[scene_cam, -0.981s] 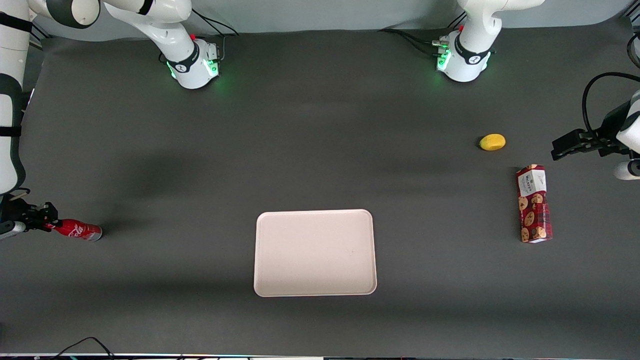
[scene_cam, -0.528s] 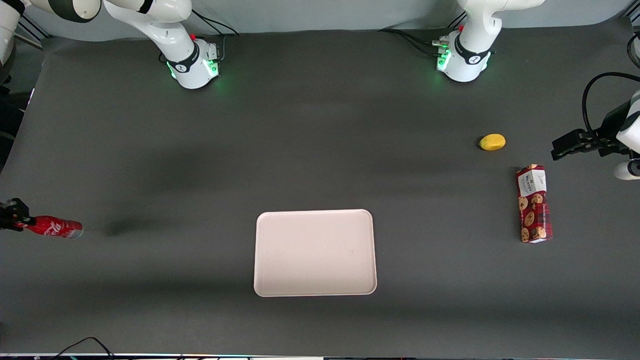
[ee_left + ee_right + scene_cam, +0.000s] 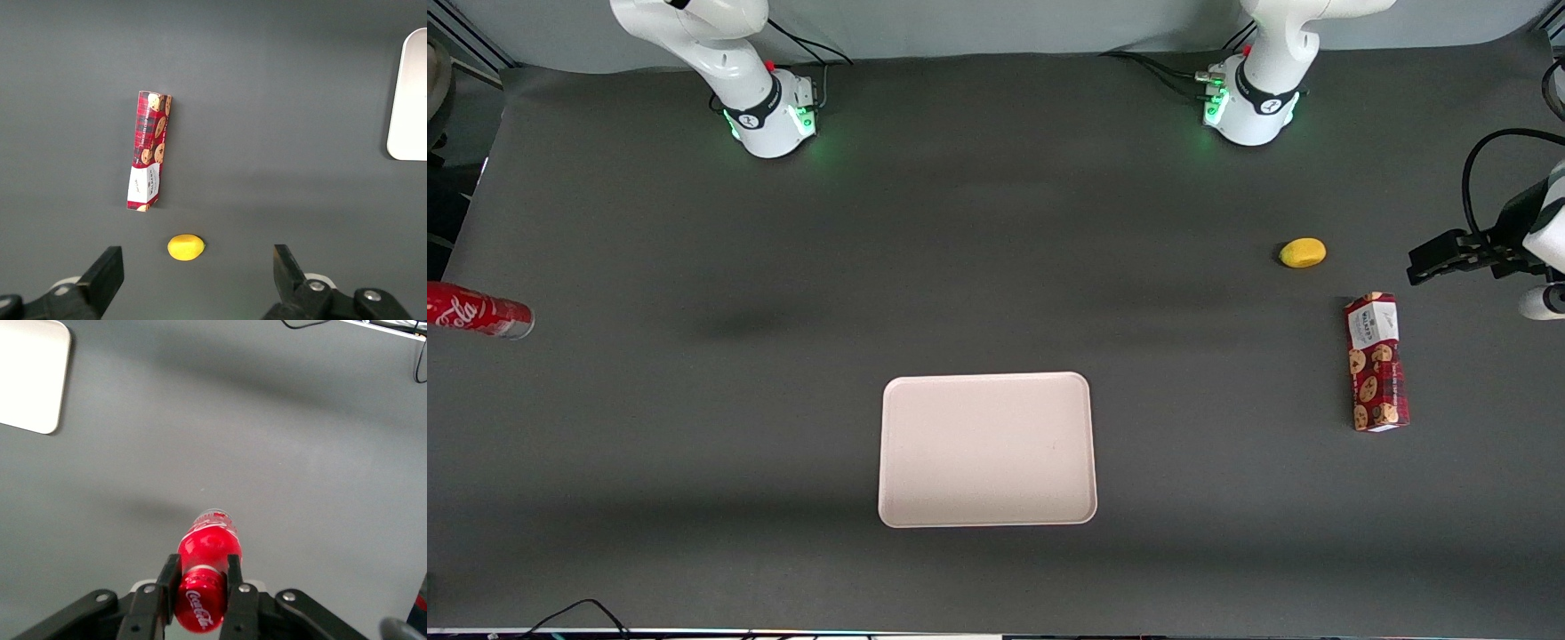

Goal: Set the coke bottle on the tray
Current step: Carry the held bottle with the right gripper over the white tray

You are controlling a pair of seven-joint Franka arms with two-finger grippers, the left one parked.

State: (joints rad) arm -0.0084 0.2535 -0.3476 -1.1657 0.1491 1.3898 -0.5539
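The coke bottle (image 3: 476, 314), red with white script and a silvery base, hangs lying sideways in the air at the working arm's end of the table, cut by the picture's edge. In the right wrist view my gripper (image 3: 200, 572) is shut on the bottle (image 3: 208, 550) near its red cap, one finger on each side, well above the table. In the front view the gripper itself is out of the picture. The cream-white tray (image 3: 987, 449) lies flat near the front camera, mid-table; its corner shows in the right wrist view (image 3: 30, 377).
A red cookie box (image 3: 1376, 362) and a yellow lemon-like fruit (image 3: 1303, 252) lie toward the parked arm's end; both show in the left wrist view, the box (image 3: 148, 151) and the fruit (image 3: 185, 247). Cables run along the table's edge (image 3: 373, 327).
The gripper has lifted the bottle off the table; it has risen and moved toward the working arm's end of the table, sliding partly out of the front view.
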